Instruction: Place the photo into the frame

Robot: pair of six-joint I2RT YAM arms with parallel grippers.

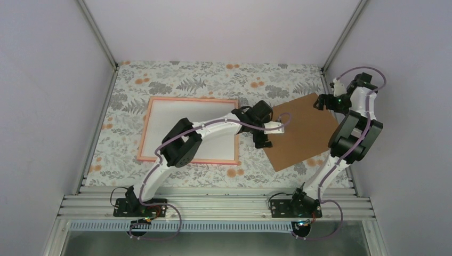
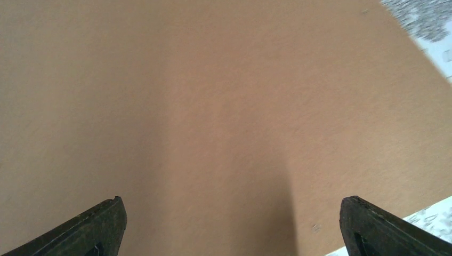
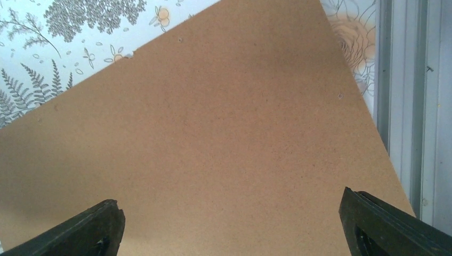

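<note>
Two wide-open, empty grippers over the backing board (image 1: pixel 304 136): left gripper (image 1: pixel 262 141) at its left edge, right gripper (image 1: pixel 321 101) at its far corner. Left of both lies the frame (image 1: pixel 145 128), long axis crosswise; left arm (image 1: pixel 213 126) nearer. The photo's cat print nowhere visible, only white inside the frame.

The left arm (image 1: pixel 213 127) runs from its base up to a raised elbow, with the forearm stretched rightward over the worktop's centre. The left end effector (image 1: pixel 263 142) points downward, its fingers (image 2: pixel 101 226) spread wide. The right arm (image 1: pixel 349 136) is folded steeply, wrist turned leftward. The right end effector (image 1: pixel 321 101) has its fingers (image 3: pixel 98 226) equally wide apart.
</note>
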